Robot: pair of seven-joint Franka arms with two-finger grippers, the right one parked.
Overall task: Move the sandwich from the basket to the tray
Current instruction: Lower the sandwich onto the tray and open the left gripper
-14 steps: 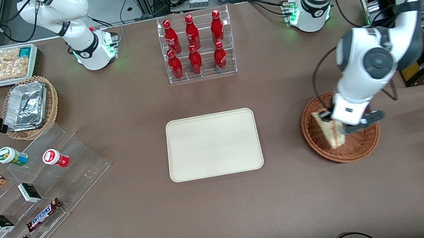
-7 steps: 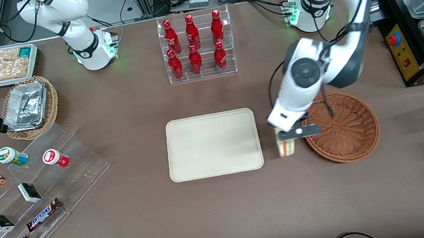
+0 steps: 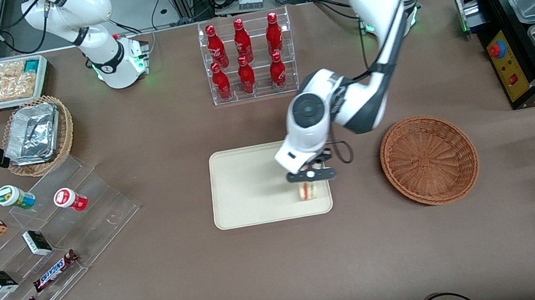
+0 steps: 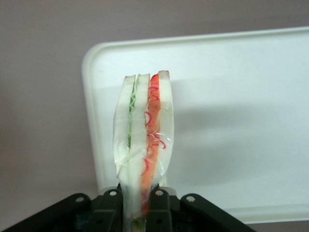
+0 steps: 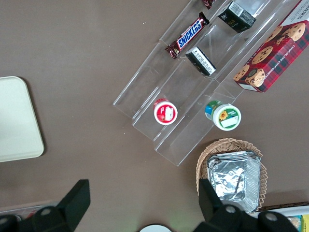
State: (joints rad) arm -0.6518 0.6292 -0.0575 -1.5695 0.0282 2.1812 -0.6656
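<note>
Front view first: the gripper (image 3: 311, 175) hangs over the tray (image 3: 246, 184), right of centre in the frame, above the tray's end that lies toward the basket (image 3: 429, 159), and it has the sandwich (image 3: 308, 191) pinched and dangling below it, cut edge showing. The basket sits empty at centre right, well apart from the tray now. Whether the sandwich touches the tray surface or floats just above it, I cannot tell from here. On to the left wrist view: there's the sandwich (image 4: 143, 140) up close, wrapped in clear film, gripped by the fingers (image 4: 110, 208) narrowly at its base, red and orange layers on one face, green on the other, bread splaying a little away from the grip. The tray (image 4: 231, 121) fills the background beneath it, and the sandwich lines up close to the tray's rim and rounded corner. That's the risk, I'd say: release here and the wedge could tip toward the rim and land half off the tray. A tall thin wedge let go on its narrow edge will likely topple, and the film could cling to a finger and drag it. The right wrist view shows only a corner of the tray (image 5: 17, 121) at the left edge, no sandwich.
</note>
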